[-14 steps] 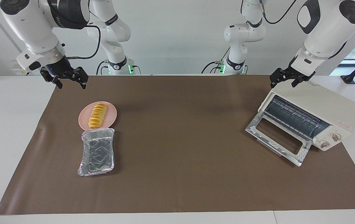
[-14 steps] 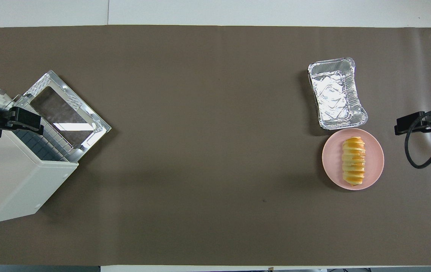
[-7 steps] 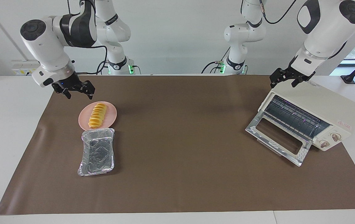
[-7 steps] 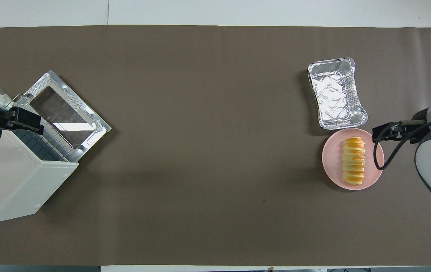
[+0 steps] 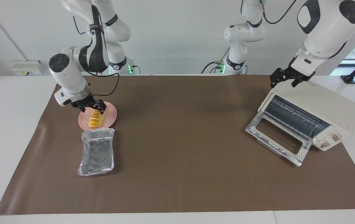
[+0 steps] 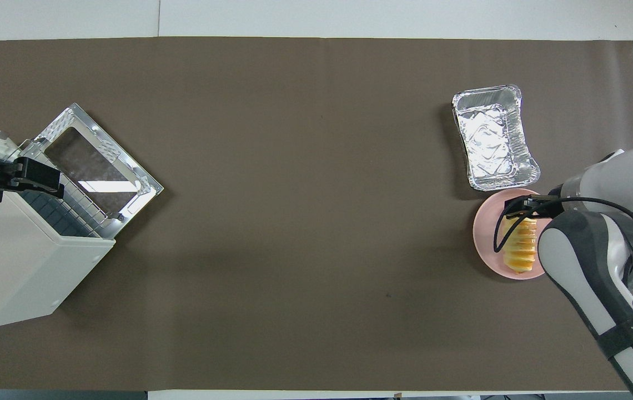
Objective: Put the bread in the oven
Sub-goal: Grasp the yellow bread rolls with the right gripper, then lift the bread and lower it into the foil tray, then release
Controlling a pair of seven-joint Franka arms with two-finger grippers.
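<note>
- Brown paper covers the counter (image 5: 177, 186), and on it, toward the right arm's end, the bread (image 5: 96, 119) lies on a pink plate (image 5: 112, 115), not yet lifted.
- Over the bread now hangs the right hand (image 5: 91, 105); one second ago it was high above the plate, so it has come down quickly. Its fingers stand apart and grip nothing.
- I judge that the grasp is about to begin: the hand must still sink and close on the loaf.
- Just beside the plate, farther from the robots, lies a foil tray (image 5: 97, 152), empty.
- At the left arm's end, the oven (image 5: 327, 105) has its door (image 5: 278, 140) folded down, ready to receive.
- Over the oven's top the left hand (image 5: 286, 80) waits, fingers apart, unchanged.
</note>
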